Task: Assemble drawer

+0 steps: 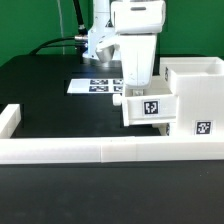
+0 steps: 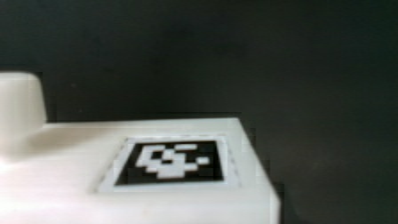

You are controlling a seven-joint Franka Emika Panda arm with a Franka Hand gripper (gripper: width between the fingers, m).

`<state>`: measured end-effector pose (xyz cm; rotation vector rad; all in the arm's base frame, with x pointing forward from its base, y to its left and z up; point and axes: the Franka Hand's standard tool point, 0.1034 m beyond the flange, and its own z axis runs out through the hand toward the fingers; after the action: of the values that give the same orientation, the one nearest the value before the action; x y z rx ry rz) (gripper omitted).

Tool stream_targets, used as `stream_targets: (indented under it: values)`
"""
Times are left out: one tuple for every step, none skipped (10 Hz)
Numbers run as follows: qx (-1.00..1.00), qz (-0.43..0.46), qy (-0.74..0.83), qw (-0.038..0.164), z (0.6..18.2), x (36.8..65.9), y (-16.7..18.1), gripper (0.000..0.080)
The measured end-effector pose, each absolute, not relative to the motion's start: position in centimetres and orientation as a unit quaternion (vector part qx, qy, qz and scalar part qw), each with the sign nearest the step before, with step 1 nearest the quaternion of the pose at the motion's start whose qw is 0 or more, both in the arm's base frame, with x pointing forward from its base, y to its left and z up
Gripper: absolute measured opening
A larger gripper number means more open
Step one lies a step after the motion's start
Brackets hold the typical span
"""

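A small white drawer box [image 1: 150, 106] with a black marker tag is held above the black table, partly inside the larger white drawer casing [image 1: 197, 92] at the exterior view's right. My gripper [image 1: 133, 92] reaches straight down onto the small box's left wall and appears shut on it; the fingertips are hidden by the hand and the box. In the wrist view the small box [image 2: 71, 180] fills the near part, blurred and very close, with its tag [image 2: 173, 162] facing the camera. No fingers show there.
A long white fence [image 1: 100, 150] runs along the table's front, with a corner piece [image 1: 10, 120] at the exterior view's left. The marker board [image 1: 95, 85] lies behind the gripper. A white rounded post [image 2: 18, 100] shows in the wrist view.
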<state>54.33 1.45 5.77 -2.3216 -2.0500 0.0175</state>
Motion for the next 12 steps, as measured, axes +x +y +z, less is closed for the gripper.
stream_targets:
  values:
    - [-0.755, 0.004, -0.655, 0.027, 5.82, 54.28, 1.25, 0.0044]
    - [-0.755, 0.005, -0.656, 0.027, 5.7, 54.21, 1.24, 0.0044]
    - [-0.754, 0.005, -0.656, 0.027, 5.69, 54.21, 1.26, 0.0044]
    - [-0.754, 0.005, -0.656, 0.027, 5.68, 54.21, 1.25, 0.0044]
    - [-0.753, 0.004, -0.658, 0.026, 5.67, 54.24, 1.25, 0.0044]
    - [-0.734, -0.009, -0.679, 0.018, 5.49, 54.31, 1.31, 0.0044]
    - [-0.725, -0.013, -0.688, 0.012, 5.43, 54.36, 1.39, 0.0044]
    - [-0.72, -0.014, -0.694, 0.01, 5.43, 54.44, 1.48, 0.0044]
    - [-0.713, -0.016, -0.701, 0.005, 5.46, 54.56, 1.63, 0.0044]
    - [-0.719, -0.013, -0.695, 0.004, 5.5, 54.51, 1.75, 0.0044]
    - [-0.722, -0.009, -0.691, 0.006, 5.51, 54.52, 1.75, 0.0044]
    - [-0.722, -0.009, -0.691, 0.006, 5.51, 54.53, 1.7, 0.0044]
